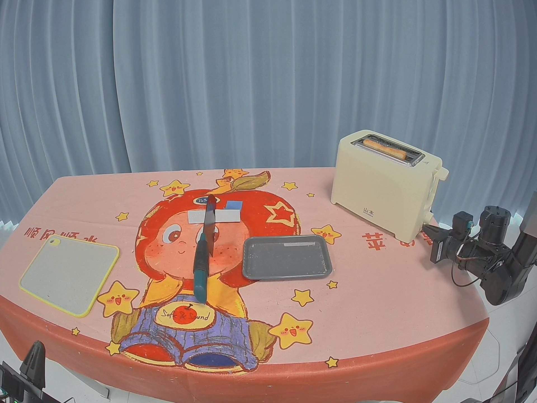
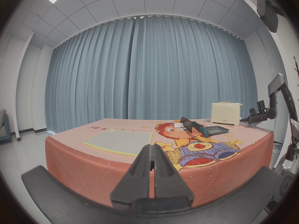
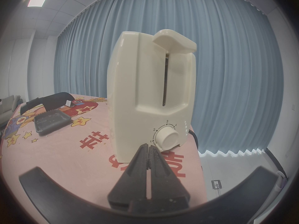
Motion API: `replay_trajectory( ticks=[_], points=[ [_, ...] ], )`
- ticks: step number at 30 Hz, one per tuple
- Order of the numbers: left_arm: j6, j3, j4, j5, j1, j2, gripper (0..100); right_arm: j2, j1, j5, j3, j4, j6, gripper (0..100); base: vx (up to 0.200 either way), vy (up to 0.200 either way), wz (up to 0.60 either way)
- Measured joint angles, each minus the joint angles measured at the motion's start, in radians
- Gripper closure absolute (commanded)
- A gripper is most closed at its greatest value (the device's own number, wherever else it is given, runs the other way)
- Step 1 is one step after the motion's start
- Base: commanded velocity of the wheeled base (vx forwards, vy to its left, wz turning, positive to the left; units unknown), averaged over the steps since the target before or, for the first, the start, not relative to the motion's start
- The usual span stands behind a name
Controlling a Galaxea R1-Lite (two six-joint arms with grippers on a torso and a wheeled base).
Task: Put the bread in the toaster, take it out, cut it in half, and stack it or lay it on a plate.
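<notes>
— Two hands were on the job; how did each stand?

— Both were pressed together and held nothing. The left hand [image 2: 152, 147] hung off the near-left corner of the surface [image 1: 391, 309], its black wedge-shaped fingers meeting along a thin seam. The right hand [image 3: 149, 150] was closed the same way and aimed at the control end of the toaster [image 1: 386, 183]. It was very close, but I couldn't tell whether it touched.

— And the bread?

— The bread [image 1: 385, 148] sat down in a top slot of the toaster, at the far-right part of the surface. Only its browned upper edge showed. Its long axis ran along the slot, with the toaster's length, toward the lever end.

— What was the toaster like?

— It was a smooth cream box with rounded corners and a metal-rimmed top. The lever [image 3: 174, 41] stood at the top of its slit, and a round white dial [image 3: 167, 137] sat below it.

— And the rest?

— A shallow dark grey tray [image 1: 287, 257], rectangular with a raised rim, lay mid-surface. Just left of it was the knife [image 1: 202, 250], its teal handle toward the robot and its dark blade pointing away at the pleated blue-grey curtain [image 1: 268, 68]. A flat, pale cutting board [image 1: 70, 273] with a yellow-green edge and rounded corners lay far left.
</notes>
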Motion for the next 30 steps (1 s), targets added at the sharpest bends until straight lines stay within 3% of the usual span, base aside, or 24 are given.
replay_trajectory(
  ticks=[25, 26, 30],
  points=[
    [0.0, 0.0, 0.0, 0.0, 0.0, 0.0, 100, -0.243, 0.027, 0.01, 0.025, -0.023, 0.008, 100, 0.0, 0.0, 0.0],
    [0.0, 0.0, 0.0, 0.0, 0.0, 0.0, 100, -0.251, 0.03, 0.01, 0.026, -0.023, 0.008, 0, 0.0, 0.0, 0.0],
    [0.0, 0.0, 0.0, 0.0, 0.0, 0.0, 100, -0.275, 0.036, 0.007, 0.027, -0.023, 0.009, 0, 0.0, 0.0, 0.0]
  ],
)
